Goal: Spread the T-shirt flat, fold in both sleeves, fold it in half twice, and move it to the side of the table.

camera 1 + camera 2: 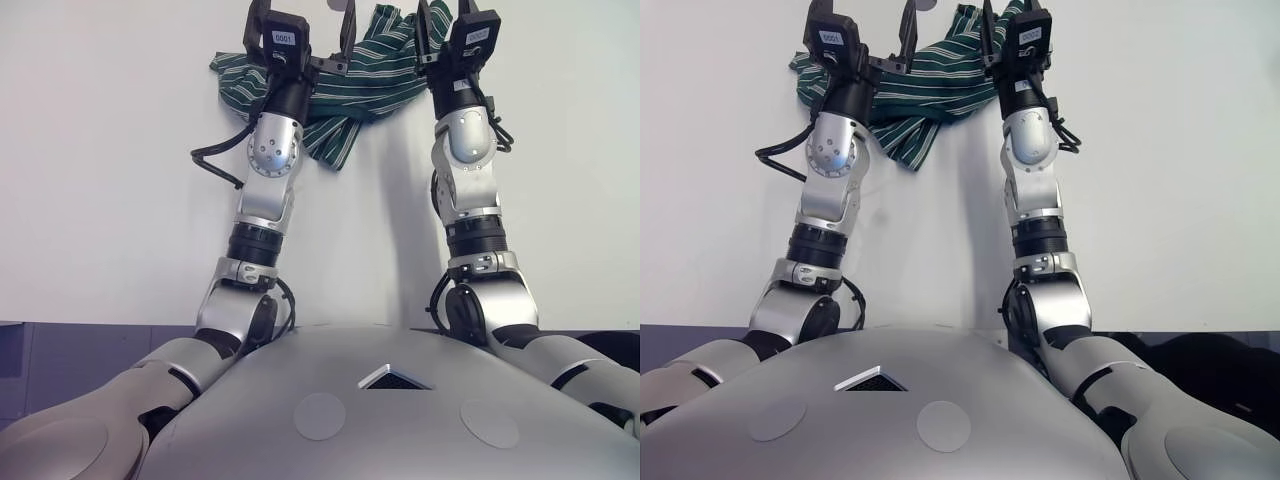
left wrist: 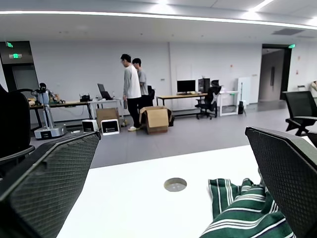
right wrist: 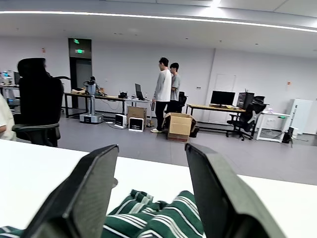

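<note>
The white tabletop (image 1: pixel 120 200) carries the green-and-white striped T-shirt (image 1: pixel 370 85), which lies crumpled in a heap at the far end, not spread. Both arms stretch out to the T-shirt, and the left forearm crosses over its left part and hides some of the cloth.

The left end effector (image 1: pixel 303 15) hangs over the T-shirt's left side with its fingers (image 2: pixel 49 188) spread wide and nothing between them; the bunched cloth lies just beside one finger. The right end effector (image 1: pixel 445 15) is above the T-shirt's right side, also open, with striped folds showing low between its two fingers (image 3: pixel 94 193) (whether they touch the cloth cannot be told).

Beyond the T-shirt, a small round cable hole (image 2: pixel 175 184) sits in the tabletop. Farther off behind the T-shirt, on the room's floor, stand a cardboard box (image 2: pixel 156 119) and a black office chair (image 3: pixel 37 99).
</note>
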Controlling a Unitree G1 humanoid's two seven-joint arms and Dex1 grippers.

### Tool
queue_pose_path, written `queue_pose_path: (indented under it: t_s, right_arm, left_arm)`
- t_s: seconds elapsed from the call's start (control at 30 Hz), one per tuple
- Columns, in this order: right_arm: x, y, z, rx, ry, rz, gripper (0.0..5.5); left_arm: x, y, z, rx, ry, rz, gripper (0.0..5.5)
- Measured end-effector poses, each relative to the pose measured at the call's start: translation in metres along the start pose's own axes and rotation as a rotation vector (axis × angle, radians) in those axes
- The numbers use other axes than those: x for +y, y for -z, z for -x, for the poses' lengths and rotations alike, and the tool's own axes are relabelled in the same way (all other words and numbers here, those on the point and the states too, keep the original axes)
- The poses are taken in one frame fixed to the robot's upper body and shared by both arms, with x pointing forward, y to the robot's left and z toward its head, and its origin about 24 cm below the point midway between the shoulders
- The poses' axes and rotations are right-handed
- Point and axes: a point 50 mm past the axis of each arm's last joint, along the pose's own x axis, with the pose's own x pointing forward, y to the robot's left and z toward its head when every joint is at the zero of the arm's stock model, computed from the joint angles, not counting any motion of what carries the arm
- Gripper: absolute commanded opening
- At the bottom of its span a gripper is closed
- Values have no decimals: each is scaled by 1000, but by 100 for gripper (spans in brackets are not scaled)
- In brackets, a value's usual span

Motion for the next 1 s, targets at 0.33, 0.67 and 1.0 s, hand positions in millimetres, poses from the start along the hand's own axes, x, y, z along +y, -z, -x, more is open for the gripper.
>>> queue_pose_path:
  t_s: [0.33,0.67,1.0]
  right_arm:
    - [-20,-14,8,-37,2,86,251]
    - [-30,-13,22,-30,-16,175,251]
    - [-20,-11,24,-18,-26,158,251]
  left_arm:
    - [1,-18,4,-86,229,-275,538]
    - [69,0,69,100,879,-1092,538]
    - [91,28,79,246,716,-1364,538]
